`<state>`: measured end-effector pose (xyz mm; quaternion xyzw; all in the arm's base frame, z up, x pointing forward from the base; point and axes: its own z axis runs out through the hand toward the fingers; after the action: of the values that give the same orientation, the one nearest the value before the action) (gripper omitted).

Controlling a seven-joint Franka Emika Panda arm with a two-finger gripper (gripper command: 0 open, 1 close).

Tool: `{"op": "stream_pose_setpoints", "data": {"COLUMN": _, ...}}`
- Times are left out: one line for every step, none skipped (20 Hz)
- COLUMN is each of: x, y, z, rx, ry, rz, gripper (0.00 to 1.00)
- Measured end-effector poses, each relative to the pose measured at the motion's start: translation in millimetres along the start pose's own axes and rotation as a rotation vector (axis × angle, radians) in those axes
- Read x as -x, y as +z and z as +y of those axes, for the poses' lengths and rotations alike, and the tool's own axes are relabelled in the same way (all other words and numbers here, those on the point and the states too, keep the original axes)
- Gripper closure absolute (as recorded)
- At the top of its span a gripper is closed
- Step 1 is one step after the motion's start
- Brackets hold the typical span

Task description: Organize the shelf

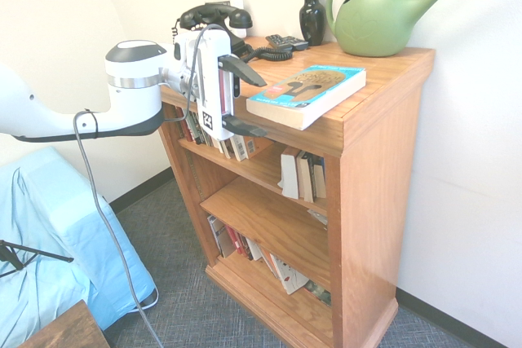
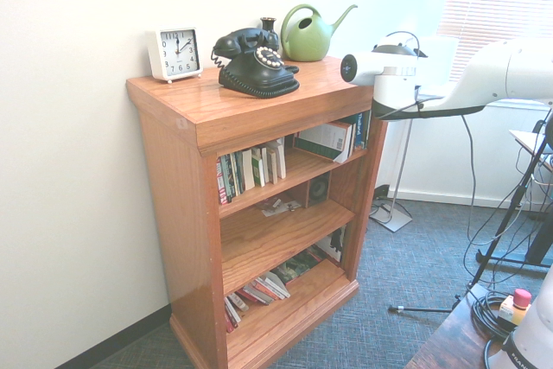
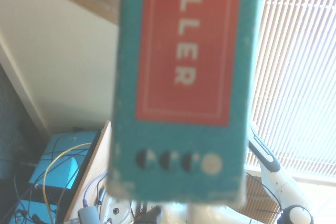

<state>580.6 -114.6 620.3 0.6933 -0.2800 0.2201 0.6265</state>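
The shelf (image 1: 375, 169) is an orange-brown oak bookcase against the wall, also seen from its other side (image 2: 173, 196). A teal book (image 1: 306, 91) lies flat on its top board, with its near corner overhanging the front edge. My gripper (image 1: 262, 107) is open at that corner, turned so one finger sits above the other. The upper finger (image 1: 243, 69) reaches over the book's corner. The lower one is in front of the board's edge below it. In the wrist view the book's teal spine (image 3: 181, 77) with a red label fills the middle, very close.
On top stand a black telephone (image 1: 216, 18), a black vase (image 1: 311, 15), a green watering can (image 1: 379, 14), a small dark keypad device (image 1: 285, 41) and a white clock (image 2: 174, 52). Books (image 1: 300, 174) stand or lie on the inner levels. Blue-covered furniture (image 1: 49, 242) sits beneath the arm.
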Motion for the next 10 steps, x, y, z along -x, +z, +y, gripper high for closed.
{"op": "stream_pose_setpoints", "data": {"x": -0.1, "y": 1.3, "z": -3.2, "rx": -0.002, "ry": -0.001, "rz": 0.001, "gripper": 0.00}}
{"op": "stream_pose_setpoints", "data": {"x": -0.2, "y": 1.8, "z": -7.0, "rx": -0.004, "ry": -0.003, "rz": 0.003, "gripper": 0.00}}
{"op": "stream_pose_setpoints", "data": {"x": -0.5, "y": 1.8, "z": -11.5, "rx": -0.009, "ry": -0.004, "rz": 0.005, "gripper": 0.00}}
{"op": "stream_pose_setpoints", "data": {"x": -0.9, "y": 1.3, "z": -16.2, "rx": -0.014, "ry": -0.005, "rz": 0.010, "gripper": 0.00}}
{"op": "stream_pose_setpoints", "data": {"x": -2.0, "y": 0.7, "z": -21.0, "rx": -0.020, "ry": -0.004, "rz": 0.014, "gripper": 0.00}}
{"op": "stream_pose_setpoints", "data": {"x": -3.7, "y": 0.1, "z": -22.4, "rx": -0.020, "ry": 0.001, "rz": 0.014, "gripper": 0.00}}
{"op": "stream_pose_setpoints", "data": {"x": -6.1, "y": -0.8, "z": -22.4, "rx": -0.022, "ry": 0.009, "rz": 0.015, "gripper": 0.00}}
{"op": "stream_pose_setpoints", "data": {"x": -8.4, "y": -0.8, "z": -22.3, "rx": -0.022, "ry": 0.015, "rz": 0.015, "gripper": 0.00}}
{"op": "stream_pose_setpoints", "data": {"x": -10.9, "y": -1.0, "z": -23.6, "rx": -0.023, "ry": 0.020, "rz": 0.016, "gripper": 0.00}}
{"op": "stream_pose_setpoints", "data": {"x": -13.5, "y": -1.2, "z": -25.1, "rx": -0.023, "ry": 0.024, "rz": 0.016, "gripper": 0.00}}
